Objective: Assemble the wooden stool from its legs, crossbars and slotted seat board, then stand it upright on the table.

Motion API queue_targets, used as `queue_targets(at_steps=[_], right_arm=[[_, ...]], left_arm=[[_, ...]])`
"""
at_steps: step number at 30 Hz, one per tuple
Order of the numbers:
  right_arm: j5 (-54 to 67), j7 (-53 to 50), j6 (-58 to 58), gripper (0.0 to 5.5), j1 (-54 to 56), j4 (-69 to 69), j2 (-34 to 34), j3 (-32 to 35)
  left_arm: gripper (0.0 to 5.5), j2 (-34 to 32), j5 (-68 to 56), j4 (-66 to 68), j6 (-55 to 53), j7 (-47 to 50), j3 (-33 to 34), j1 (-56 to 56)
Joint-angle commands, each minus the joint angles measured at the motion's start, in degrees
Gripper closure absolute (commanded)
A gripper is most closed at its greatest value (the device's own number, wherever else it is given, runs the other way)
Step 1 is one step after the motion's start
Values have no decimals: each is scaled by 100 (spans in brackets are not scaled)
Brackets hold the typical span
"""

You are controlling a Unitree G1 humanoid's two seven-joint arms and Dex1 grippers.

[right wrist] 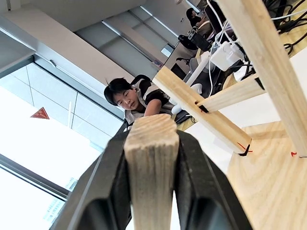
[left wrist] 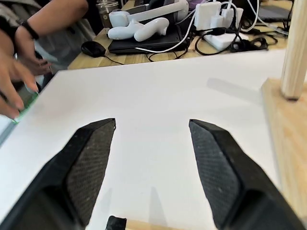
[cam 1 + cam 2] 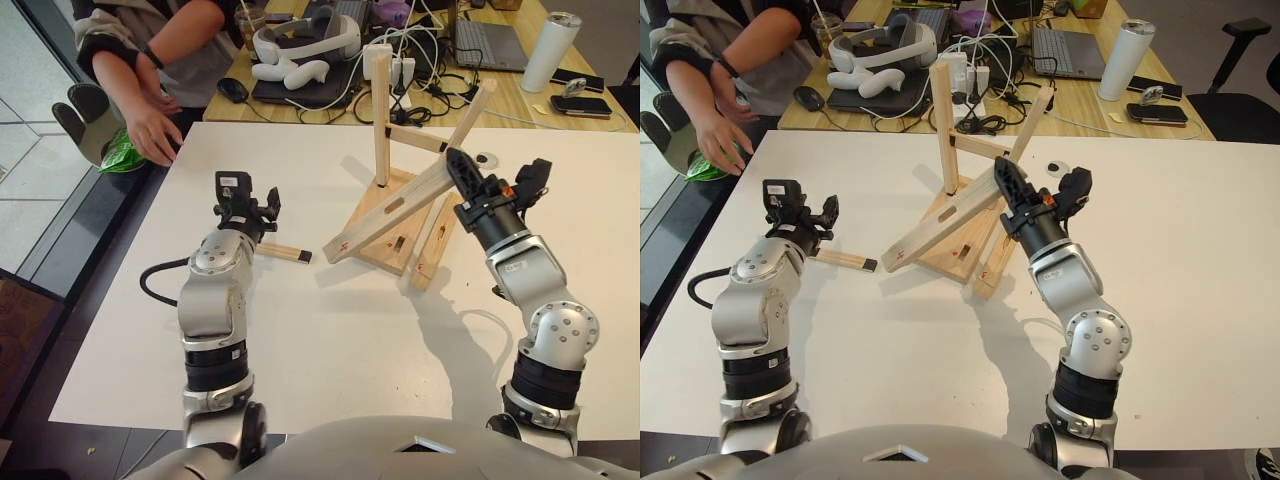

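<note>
The slotted seat board (image 3: 398, 232) lies tilted on the white table (image 3: 330, 350), near the centre. One leg (image 3: 381, 120) stands upright in it, and a crossbar (image 3: 416, 140) joins that leg to a second, slanting leg (image 3: 471, 116). My right gripper (image 3: 459, 168) is shut on the upper end of a long leg (image 3: 385, 218) that slopes down over the board to the table. In the right wrist view the fingers (image 1: 112, 182) clamp this leg (image 1: 151, 177). Another leg (image 3: 435, 245) lies beside the board. My left gripper (image 2: 151, 158) hovers open just beyond a short crossbar (image 3: 285, 253) lying flat.
Behind the table stands a desk with a white headset (image 3: 305, 45), cables (image 3: 400, 95), a laptop (image 3: 490, 45) and a tumbler (image 3: 550, 50). A small round object (image 3: 487, 158) lies near the far right. A black cable (image 3: 150, 282) loops by my left arm.
</note>
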State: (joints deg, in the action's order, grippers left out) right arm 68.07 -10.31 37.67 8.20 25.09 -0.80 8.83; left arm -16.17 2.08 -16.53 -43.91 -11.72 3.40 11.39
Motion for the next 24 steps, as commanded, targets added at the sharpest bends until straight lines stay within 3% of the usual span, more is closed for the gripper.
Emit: queue_targets(at_steps=[1, 4, 7, 9, 15, 19, 24], right_arm=[[-133, 88, 25, 450, -66, 10, -120, -66], [-143, 133, 30, 450, -20, -53, -207, -27], [-106, 165, 73, 450, 2, -78, -310, 3], [-111, 158, 66, 450, -20, -81, -336, 18], [-647, 60, -250, 450, 27, -176, -217, -29], [-1471, 60, -573, 450, 141, -370, -82, -289], [-1963, 142, -801, 450, 354, -586, 195, -458]], left_arm=[[251, -639, 25, 119, 558, -631, -305, -162], [206, -1226, -56, 298, 1289, -1401, -471, -236], [206, -1959, -116, 871, 1877, -2348, -574, -103], [206, -2084, -273, 984, 2046, -2676, -527, 39], [206, -720, -1126, 63, 1174, -1148, 526, 574], [206, 56, -938, -797, 821, 31, 523, 573], [206, 255, -914, -1198, 518, 371, 359, 569]])
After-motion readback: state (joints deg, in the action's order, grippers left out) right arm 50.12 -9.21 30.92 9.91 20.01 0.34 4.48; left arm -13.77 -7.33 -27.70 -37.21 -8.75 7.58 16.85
